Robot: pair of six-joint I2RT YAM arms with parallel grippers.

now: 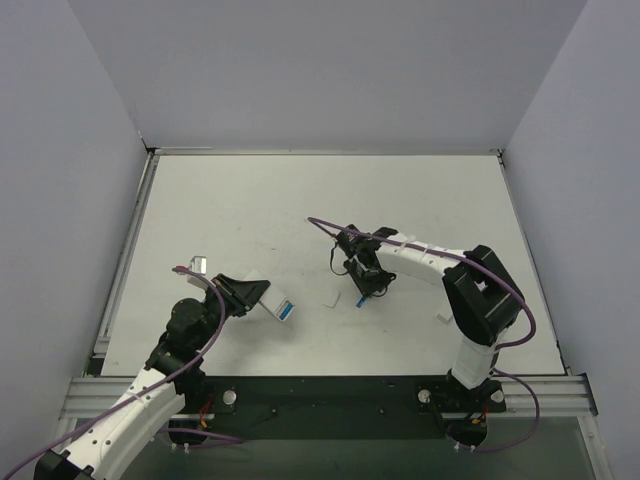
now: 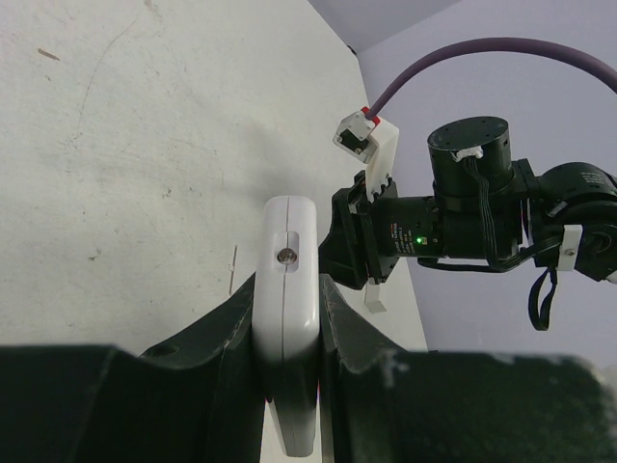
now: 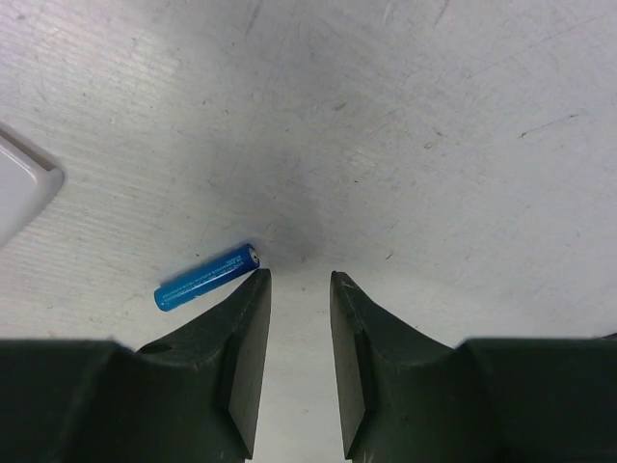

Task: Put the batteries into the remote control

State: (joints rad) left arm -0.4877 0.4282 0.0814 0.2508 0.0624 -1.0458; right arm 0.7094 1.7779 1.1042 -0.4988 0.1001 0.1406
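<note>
The top view shows both arms at once. The left gripper [image 1: 243, 292] holds the remote control [image 1: 272, 303] well above the table [image 1: 250, 200], with a blue patch [image 1: 287, 312] at the remote's outer end. The left wrist view hides that patch and shows the remote edge-on, pinched between both fingers [image 2: 337, 333].

The right wrist view shows the right gripper [image 3: 297, 280] clearly: its jaws stand slightly apart with nothing between them. A battery [image 3: 205, 277] lies flat on the table just beside one fingertip. A white piece [image 3: 21, 188] shows at the frame's edge.
</note>
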